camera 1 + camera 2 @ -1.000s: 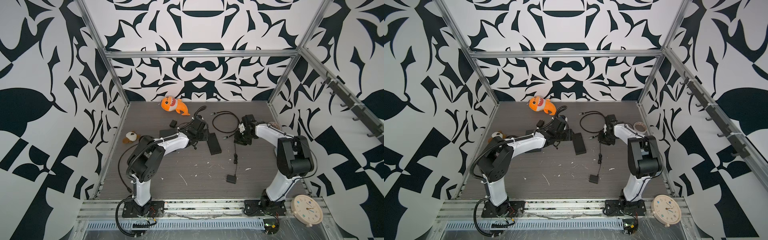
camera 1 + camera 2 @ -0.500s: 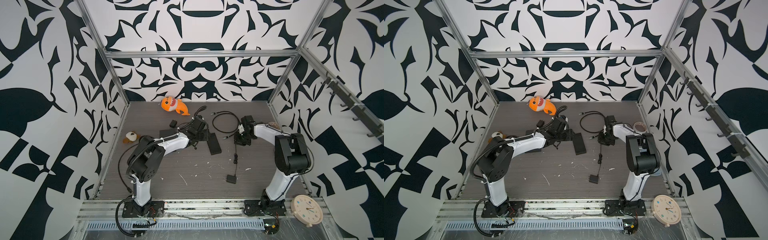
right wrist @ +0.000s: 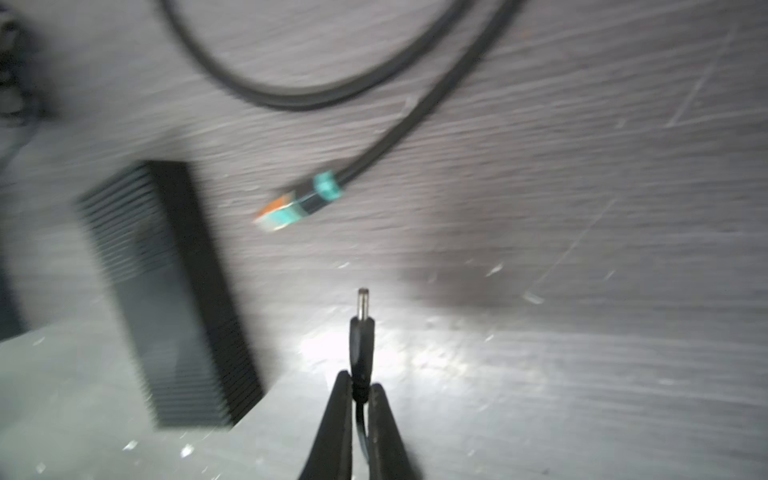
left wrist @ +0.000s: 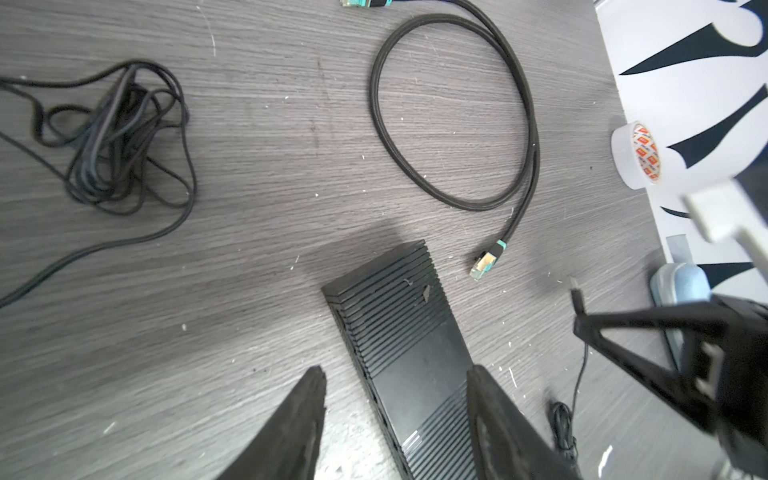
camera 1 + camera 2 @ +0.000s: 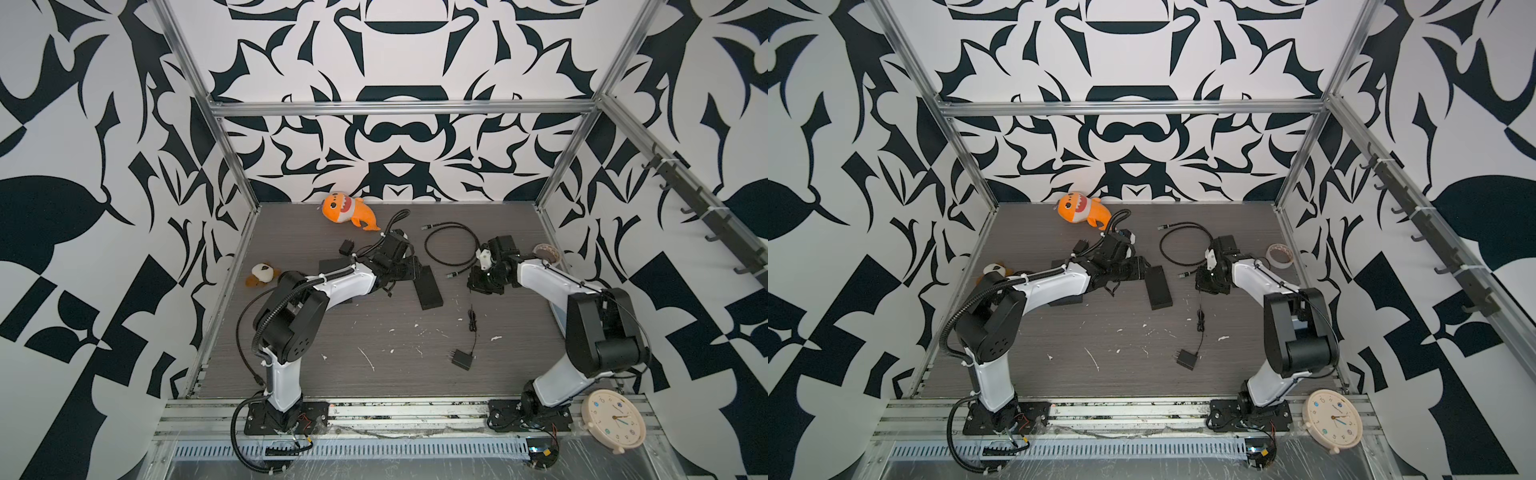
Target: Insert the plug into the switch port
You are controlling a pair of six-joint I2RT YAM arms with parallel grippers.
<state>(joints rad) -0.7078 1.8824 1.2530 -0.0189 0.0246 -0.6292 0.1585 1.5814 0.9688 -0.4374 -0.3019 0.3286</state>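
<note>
Black-and-white patterned walls on a silver frame enclose a grey wood-grain surface (image 5: 353, 374). One long black ribbed switch box (image 5: 428, 286) lies flat near the middle; its ports just show along one long side. Two white-and-black arms reach in. The left jaws stand partly open astride one end of the switch (image 4: 403, 332), gripping nothing: bare surface shows between one finger (image 4: 307, 415) and the box, and whether the other touches it is hard to tell. The right jaws are pinched tight on the rear of the one small black barrel plug with a bare metal tip (image 3: 362, 328), which juts out ahead of them, near the switch but apart from it. That wrist view is blurred, and in both top views the right arm (image 5: 536, 278) hides the plug. One black braided network cable (image 5: 451, 249) loops behind, with two teal-banded connectors. Two small black wall adapters lie well apart (image 5: 459, 359) (image 5: 345, 248). Two plush toys: an orange shark (image 5: 347, 210) and a brown-and-white one (image 5: 995, 269) half hidden by the left arm (image 5: 1054, 286). One tape roll (image 4: 636, 156), one cream round clock (image 5: 613, 424) on the front rail
</note>
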